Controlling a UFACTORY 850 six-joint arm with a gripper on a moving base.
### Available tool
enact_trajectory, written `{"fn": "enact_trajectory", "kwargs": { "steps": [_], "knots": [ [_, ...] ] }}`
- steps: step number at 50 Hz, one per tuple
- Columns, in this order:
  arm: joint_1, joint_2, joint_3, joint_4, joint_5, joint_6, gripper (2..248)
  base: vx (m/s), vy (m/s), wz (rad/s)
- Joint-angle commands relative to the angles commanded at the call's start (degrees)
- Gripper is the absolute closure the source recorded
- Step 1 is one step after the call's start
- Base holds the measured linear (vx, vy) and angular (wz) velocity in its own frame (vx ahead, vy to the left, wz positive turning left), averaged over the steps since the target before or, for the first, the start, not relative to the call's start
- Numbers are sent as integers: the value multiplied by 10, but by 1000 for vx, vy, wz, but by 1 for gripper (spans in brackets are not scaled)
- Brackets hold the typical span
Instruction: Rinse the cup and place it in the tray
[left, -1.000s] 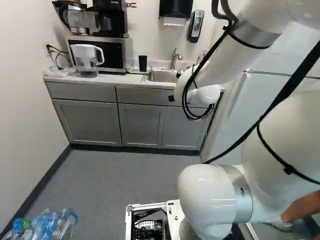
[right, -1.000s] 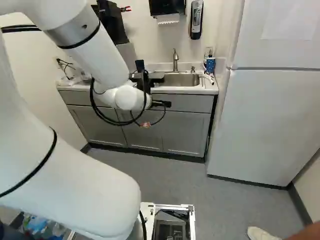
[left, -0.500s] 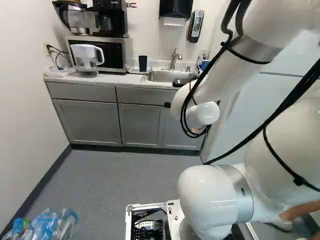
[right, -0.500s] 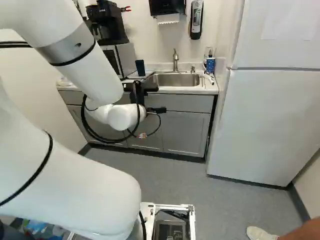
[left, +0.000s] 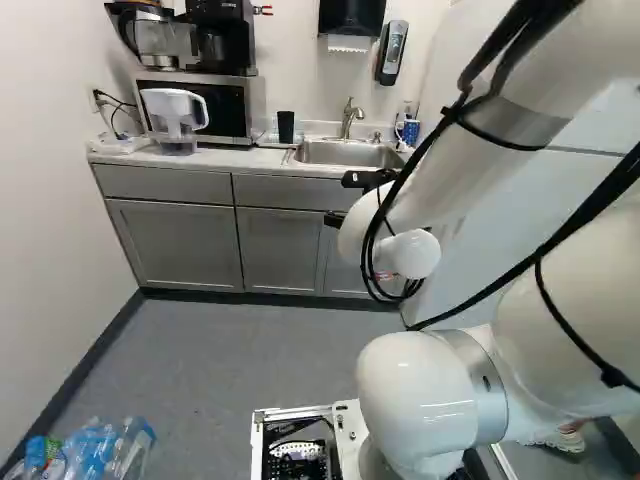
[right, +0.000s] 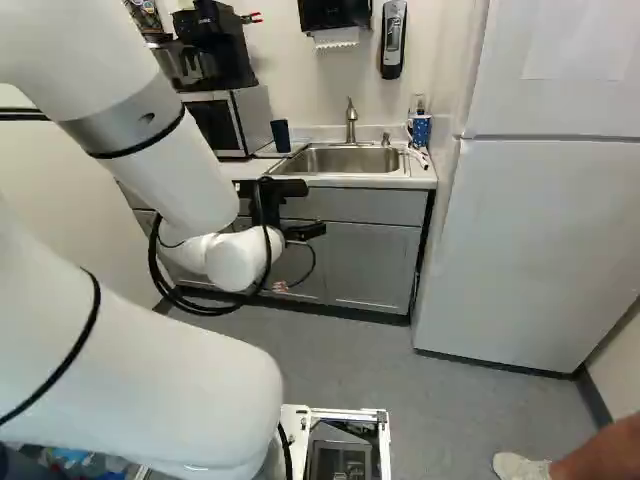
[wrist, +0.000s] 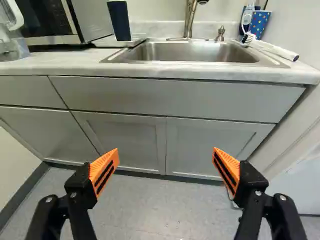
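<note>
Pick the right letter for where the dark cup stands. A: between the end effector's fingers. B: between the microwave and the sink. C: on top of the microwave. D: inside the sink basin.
B: in the left base view the dark cup stands upright between the microwave and the sink.

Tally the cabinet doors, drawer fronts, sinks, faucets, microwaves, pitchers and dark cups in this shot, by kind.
Cabinet doors: 3
Drawer fronts: 2
Sink: 1
Faucet: 1
Microwave: 1
Pitcher: 1
Dark cup: 1
Total: 10
</note>
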Motion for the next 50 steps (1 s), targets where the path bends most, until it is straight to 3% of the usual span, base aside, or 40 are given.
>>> {"fn": "enact_trajectory", "kwargs": {
  "steps": [23,50],
  "knots": [
    [9,7,27,-1,37,1,3,0,0,0],
    [10,8,31,-1,43,1,3,0,0,0]
  ]
}}
